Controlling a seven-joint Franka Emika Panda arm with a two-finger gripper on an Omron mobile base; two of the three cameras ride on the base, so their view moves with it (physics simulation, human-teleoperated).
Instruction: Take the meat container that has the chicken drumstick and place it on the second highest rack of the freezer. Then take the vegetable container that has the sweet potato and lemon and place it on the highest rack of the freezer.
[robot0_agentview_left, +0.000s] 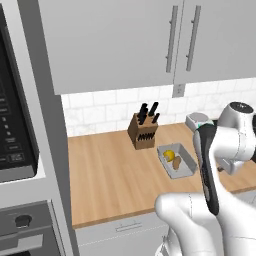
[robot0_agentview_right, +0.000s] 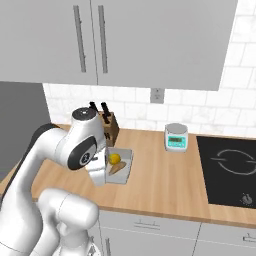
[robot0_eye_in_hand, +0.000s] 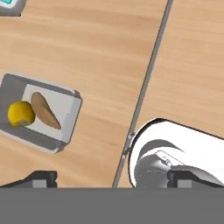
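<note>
The vegetable container (robot0_eye_in_hand: 41, 111) with the lemon (robot0_eye_in_hand: 20, 113) and sweet potato (robot0_eye_in_hand: 45, 110) sits mid-tabletop (robot0_agentview_left: 110, 175), nearer the back edge, probably staged for pickup. The end effector (robot0_eye_in_hand: 112, 178) hangs off to the side of it, open and empty.

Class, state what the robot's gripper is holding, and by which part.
Nothing: the gripper is open above the counter, apart from the vegetable container.

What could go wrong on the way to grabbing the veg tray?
1. The tray is shallow and open; the lemon and sweet potato lie loose, so a tilted lift could roll them out.
2. The knife block stands close behind the tray; a wide approach might clip it.
3. The open gripper is still off to the side, so a misaligned grasp could shove the tray.
</note>
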